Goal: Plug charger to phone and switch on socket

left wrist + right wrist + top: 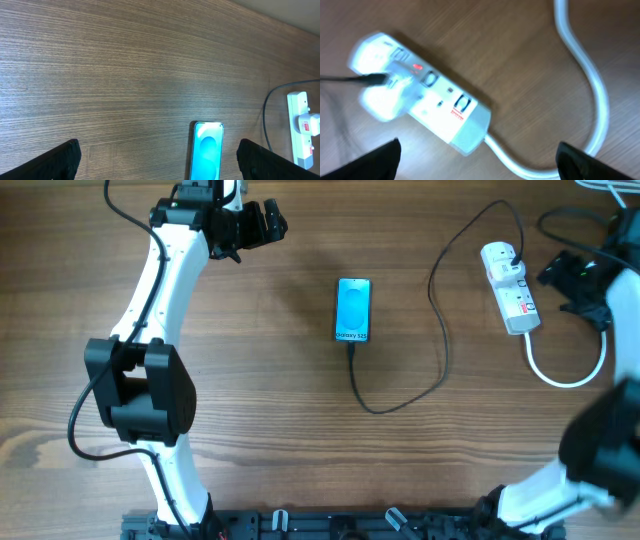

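Observation:
The phone [353, 309] lies flat mid-table with its cyan screen up; it also shows in the left wrist view [206, 151]. The charger's thin black cable [441, 330] runs from the phone's lower edge, loops right and goes up to its white plug [511, 268] in the socket [518, 302]. My left gripper [266, 222] is open and empty at the far left, away from the phone [157, 161]. My right gripper [558, 274] is open and empty just right of the socket. In the right wrist view [477, 161] it hovers over the socket [442, 107], where a red light [417, 66] glows beside the plug [387, 97].
The socket's thick white cord [560, 376] curves away to the right [592, 95]. More white cord lies at the far right corner [575, 220]. The wooden table [260, 420] fills the views, and the arm bases stand along the front edge.

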